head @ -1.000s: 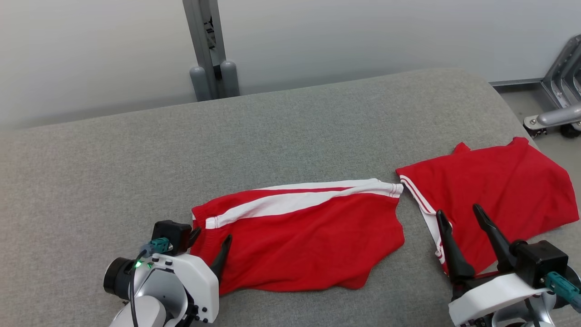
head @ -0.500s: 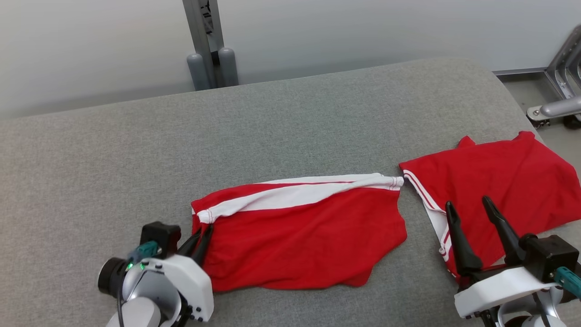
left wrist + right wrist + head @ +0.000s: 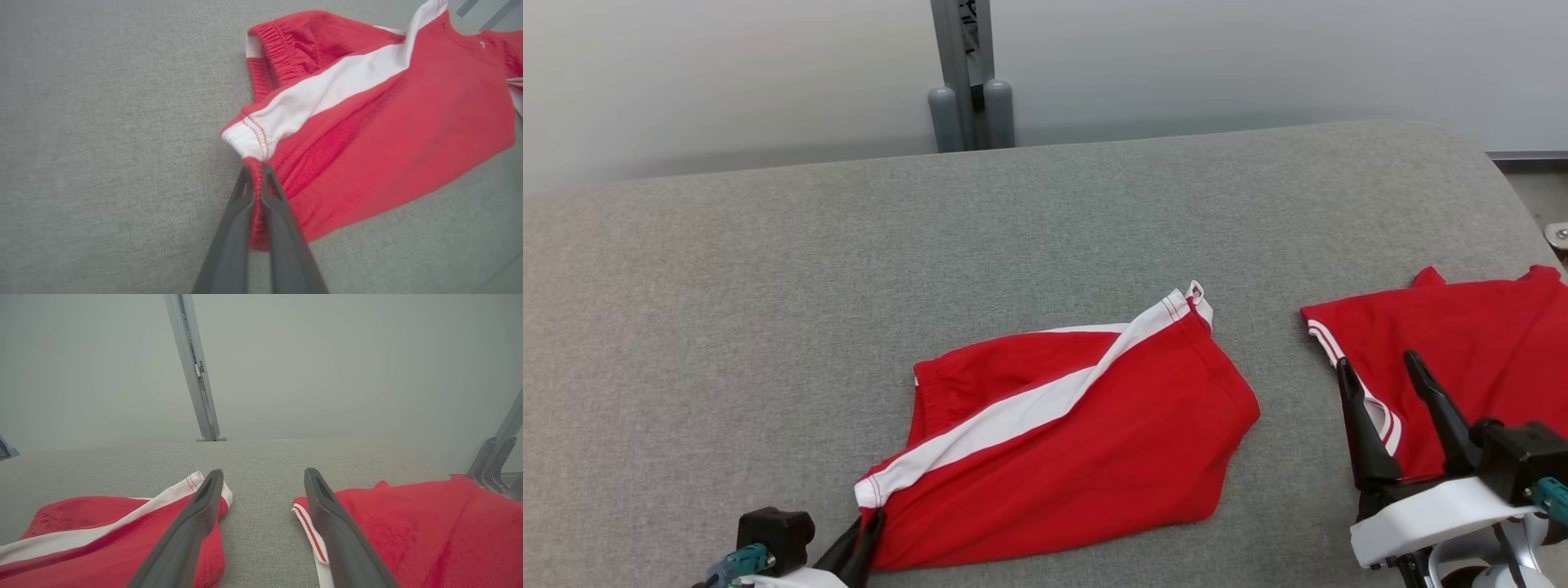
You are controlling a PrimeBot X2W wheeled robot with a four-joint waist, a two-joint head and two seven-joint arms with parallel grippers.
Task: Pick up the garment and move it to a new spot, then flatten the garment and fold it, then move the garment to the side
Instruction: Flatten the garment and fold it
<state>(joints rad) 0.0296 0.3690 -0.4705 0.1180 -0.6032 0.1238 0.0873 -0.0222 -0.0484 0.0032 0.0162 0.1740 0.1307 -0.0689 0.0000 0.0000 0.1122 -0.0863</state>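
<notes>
Shorts (image 3: 1094, 441) corner sits pinched in closed left pincer (image 3: 256, 171); let go so they stay lying on the table; right pincer (image 3: 1376, 360) gapes empty

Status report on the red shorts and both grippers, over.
Left gripper shut on a corner of the red shorts. Right gripper open, empty. Shorts rumpled, not yet folded. Second red garment lies apart to the right.
</notes>
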